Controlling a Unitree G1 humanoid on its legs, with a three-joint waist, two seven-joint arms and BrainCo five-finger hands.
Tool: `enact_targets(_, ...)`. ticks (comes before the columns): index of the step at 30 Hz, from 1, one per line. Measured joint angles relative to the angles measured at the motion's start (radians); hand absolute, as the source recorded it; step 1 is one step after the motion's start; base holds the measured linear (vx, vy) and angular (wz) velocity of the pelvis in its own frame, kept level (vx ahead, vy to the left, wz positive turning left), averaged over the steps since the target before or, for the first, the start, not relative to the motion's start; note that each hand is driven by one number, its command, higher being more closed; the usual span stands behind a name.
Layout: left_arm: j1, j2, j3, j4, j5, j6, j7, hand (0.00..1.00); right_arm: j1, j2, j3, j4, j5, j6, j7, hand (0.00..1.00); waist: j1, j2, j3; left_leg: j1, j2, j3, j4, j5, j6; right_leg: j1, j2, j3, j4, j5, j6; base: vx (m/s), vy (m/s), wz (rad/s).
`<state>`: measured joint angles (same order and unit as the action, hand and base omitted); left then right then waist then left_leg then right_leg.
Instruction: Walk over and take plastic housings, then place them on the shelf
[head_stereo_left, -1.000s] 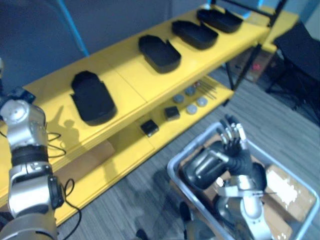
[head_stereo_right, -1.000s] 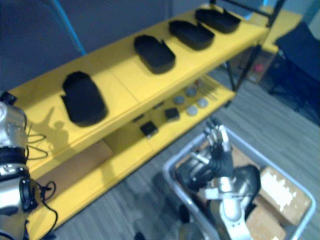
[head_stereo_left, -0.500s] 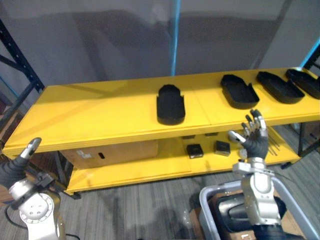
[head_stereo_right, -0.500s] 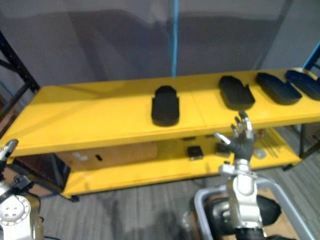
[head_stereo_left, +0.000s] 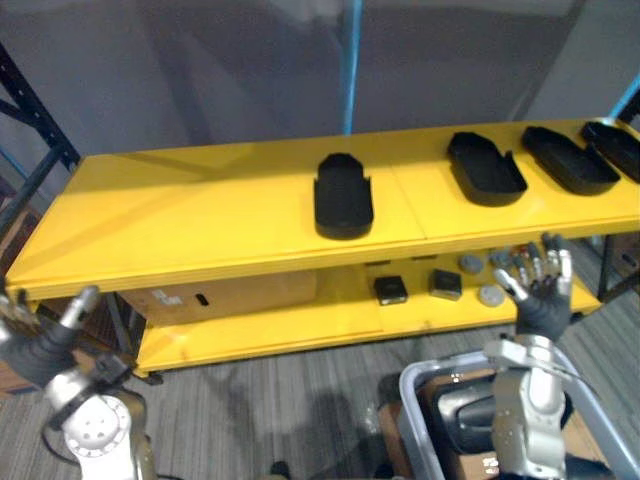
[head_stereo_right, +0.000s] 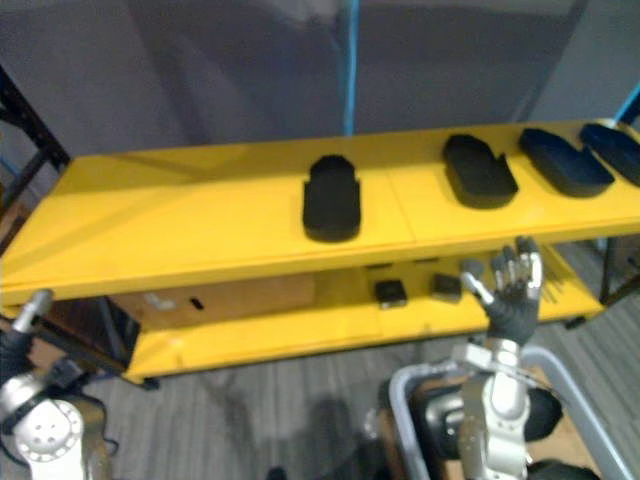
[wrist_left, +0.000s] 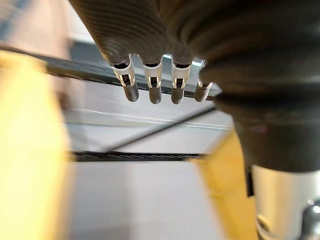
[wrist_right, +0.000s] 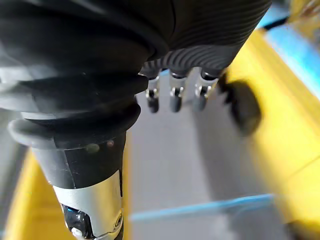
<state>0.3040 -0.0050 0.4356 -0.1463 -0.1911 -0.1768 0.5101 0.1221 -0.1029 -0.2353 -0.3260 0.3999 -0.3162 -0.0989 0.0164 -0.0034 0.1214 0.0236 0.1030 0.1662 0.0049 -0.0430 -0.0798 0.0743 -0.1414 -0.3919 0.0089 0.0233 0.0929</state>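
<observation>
Several black plastic housings lie in a row on the top board of the yellow shelf (head_stereo_left: 200, 230): one in the middle (head_stereo_left: 343, 195), another to its right (head_stereo_left: 486, 168) and more at the far right (head_stereo_left: 570, 160). A dark housing (head_stereo_left: 465, 420) lies in the grey bin (head_stereo_left: 415, 385) at the lower right. My right hand (head_stereo_left: 540, 295) is raised above the bin in front of the lower board, open and holding nothing. At the lower left my left hand (head_stereo_left: 40, 340) is open and holds nothing too.
The lower yellow board (head_stereo_left: 280, 325) carries a cardboard box (head_stereo_left: 220, 295), two small black boxes (head_stereo_left: 390, 290) and grey discs (head_stereo_left: 470, 263). A dark rack upright (head_stereo_left: 35, 110) stands at the left. A blue pole (head_stereo_left: 351, 60) rises behind the shelf. Grey carpet lies between me and the shelf.
The camera has swung from looking down on the bin to facing the shelf. My right hand has stayed at about the same height with nothing in it, and moved a little to the right.
</observation>
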Motion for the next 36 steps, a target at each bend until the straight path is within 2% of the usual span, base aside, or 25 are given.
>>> enact_targets(2,0.050,-0.034,0.019,0.153,-0.004,0.020,0.009,0.00,-0.019,0.000,0.003,-0.038,0.003,-0.012,0.011,0.00,0.003,-0.010,-0.001,-0.008,0.012,0.049,0.006,0.000,0.000,0.002,-0.010,-0.022,0.004,-0.003,0.004,0.09,0.048,0.33)
enact_targets(4,0.072,-0.049,0.056,0.314,-0.008,0.006,0.010,0.00,-0.023,0.000,0.012,-0.038,-0.004,-0.002,0.009,0.00,0.027,-0.020,-0.006,-0.001,0.014,0.060,0.013,-0.004,0.001,0.019,-0.020,-0.025,0.017,-0.004,0.006,0.11,0.081,0.31)
enact_targets(7,0.079,-0.046,0.112,0.450,-0.007,-0.029,0.008,0.00,-0.046,-0.001,0.086,-0.026,-0.046,0.010,0.015,0.00,0.048,-0.027,-0.020,0.011,0.005,0.050,0.017,-0.019,0.002,0.034,-0.031,-0.026,0.029,-0.006,0.010,0.10,0.094,0.19)
enact_targets(10,0.077,-0.045,0.138,0.540,-0.007,-0.047,-0.008,0.00,-0.071,-0.005,0.103,0.008,-0.060,0.018,0.057,0.00,0.051,-0.034,-0.041,0.012,-0.016,0.028,0.021,-0.016,-0.006,0.050,-0.050,-0.032,0.034,-0.015,0.021,0.10,0.083,0.25)
enact_targets(11,0.078,-0.045,0.144,0.579,-0.009,-0.055,-0.017,0.00,-0.086,-0.009,0.104,0.036,-0.060,0.035,0.078,0.00,0.051,-0.034,-0.051,0.012,-0.025,0.028,0.021,-0.016,-0.006,0.051,-0.058,-0.034,0.033,-0.017,0.025,0.11,0.073,0.16)
enact_targets(12,0.075,-0.044,0.147,0.619,-0.010,-0.057,-0.028,0.00,-0.099,-0.015,0.111,0.065,-0.058,0.050,0.089,1.00,0.050,-0.038,-0.060,0.011,-0.029,0.027,0.020,-0.016,-0.006,0.050,-0.061,-0.034,0.033,-0.017,0.025,0.07,0.048,0.05)
enact_targets(17,0.047,-0.044,0.155,0.817,-0.081,-0.053,-0.085,0.00,-0.104,-0.020,0.162,0.144,-0.020,0.082,0.136,1.00,0.048,-0.027,-0.068,0.014,-0.030,0.033,0.008,-0.016,-0.006,0.046,-0.057,-0.014,0.023,-0.017,0.025,0.03,0.010,-0.05)
enact_targets(19,0.043,-0.043,0.141,0.911,-0.125,-0.038,-0.115,0.00,-0.103,-0.027,0.243,0.187,-0.022,0.105,0.144,1.00,0.036,-0.026,-0.068,0.018,-0.029,0.036,0.003,-0.013,-0.010,0.046,-0.047,0.001,0.011,-0.018,0.023,0.00,-0.029,-0.13)
enact_targets(22,0.036,-0.044,0.130,0.999,-0.156,-0.031,-0.143,0.00,-0.093,-0.023,0.336,0.264,-0.028,0.112,0.140,1.00,0.032,-0.026,-0.068,0.029,-0.028,0.039,-0.012,-0.003,-0.012,0.042,-0.043,0.019,0.009,-0.027,0.015,-0.01,-0.021,-0.06)
enact_targets(27,0.031,-0.037,0.107,1.045,-0.158,-0.016,-0.164,0.00,-0.082,-0.013,0.393,0.351,-0.062,0.116,0.136,1.00,0.032,-0.016,-0.058,0.031,-0.027,0.037,-0.058,0.035,-0.014,0.022,-0.037,0.039,0.010,-0.032,0.014,-0.05,-0.028,0.00)
enact_targets(30,0.022,-0.027,0.062,1.075,-0.158,-0.011,-0.168,0.00,-0.077,-0.008,0.416,0.383,-0.080,0.116,0.118,1.00,0.032,-0.011,-0.052,0.035,-0.027,0.035,-0.084,0.057,-0.019,0.013,-0.035,0.048,0.016,-0.052,0.031,-0.07,-0.043,0.02)
enact_targets(36,0.011,-0.021,0.013,1.092,-0.158,0.004,-0.168,0.00,-0.065,-0.007,0.443,0.409,-0.118,0.116,0.061,1.00,0.032,-0.004,-0.045,0.039,-0.008,0.036,-0.092,0.065,-0.031,0.010,-0.018,0.058,0.036,-0.082,0.017,-0.05,-0.040,-0.02)
